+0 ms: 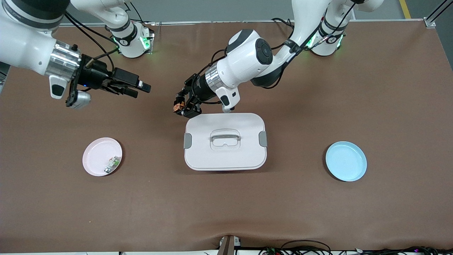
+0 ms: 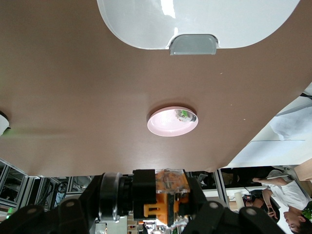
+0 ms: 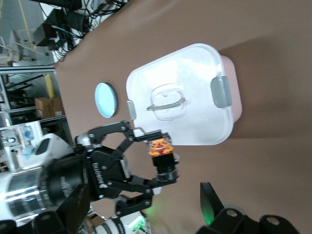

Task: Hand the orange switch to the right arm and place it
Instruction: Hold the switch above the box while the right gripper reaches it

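Two hands mid-handover: left hand (image 1: pixel 181 106) grips switch (image 1: pixel 177 105) above bench (image 1: pixel 226 212), box (image 1: pixel 225 141) at its 5 o'clock. Right hand (image 1: pixel 139 88) wide, empty, at switch's 9 o'clock. Next, likely: right hand closes on switch's free end; then left lets go.

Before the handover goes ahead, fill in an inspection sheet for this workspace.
Surface: brown table, bare between the items.
Job's things: orange switch held up in the air, just off the white lidded box.
Clutter: pink plate holding a small white-and-green part, toward the right arm's end; empty blue plate toward the left arm's end.
Grippers: left gripper shut on the orange switch; right gripper open, in the air, pointing toward the switch.
Cables: black cables on both arms; loose cables along the table edge nearest the front camera.
Surroundings: grey floor, shelving, a seated person.
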`<state>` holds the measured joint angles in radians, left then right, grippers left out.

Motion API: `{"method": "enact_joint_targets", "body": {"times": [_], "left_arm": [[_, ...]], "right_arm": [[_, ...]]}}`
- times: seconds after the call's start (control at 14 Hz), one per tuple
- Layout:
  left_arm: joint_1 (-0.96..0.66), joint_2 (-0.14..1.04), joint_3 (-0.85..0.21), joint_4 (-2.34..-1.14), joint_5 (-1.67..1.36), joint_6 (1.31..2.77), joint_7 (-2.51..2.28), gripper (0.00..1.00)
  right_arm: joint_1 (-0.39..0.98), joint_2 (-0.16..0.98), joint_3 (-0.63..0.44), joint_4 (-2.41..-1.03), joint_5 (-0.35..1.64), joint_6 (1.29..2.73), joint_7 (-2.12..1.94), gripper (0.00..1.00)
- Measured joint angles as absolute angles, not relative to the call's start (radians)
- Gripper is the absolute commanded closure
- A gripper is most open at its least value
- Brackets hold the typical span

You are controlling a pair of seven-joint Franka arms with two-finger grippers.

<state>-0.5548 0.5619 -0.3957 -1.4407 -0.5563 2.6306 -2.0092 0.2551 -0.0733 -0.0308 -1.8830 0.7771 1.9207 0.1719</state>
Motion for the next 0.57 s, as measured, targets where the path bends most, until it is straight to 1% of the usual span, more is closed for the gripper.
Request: {"method": "enact_joint_targets", "body": {"times": [0.21,0.57], "left_arm": [[-0.552,0.562,-0.393,-1.436,-0.556,2.630,-2.009,0.62],[-0.554,0.563,-0.392,-1.436,-0.556,2.630,-2.009,0.62]], "right_arm": [[0.288,-0.068,-0.031,-1.924,0.730,1.971,0.164,0.00],[0.353,-0.045,-0.030,-1.979,0.721,2.062,0.155,0.00]]}}
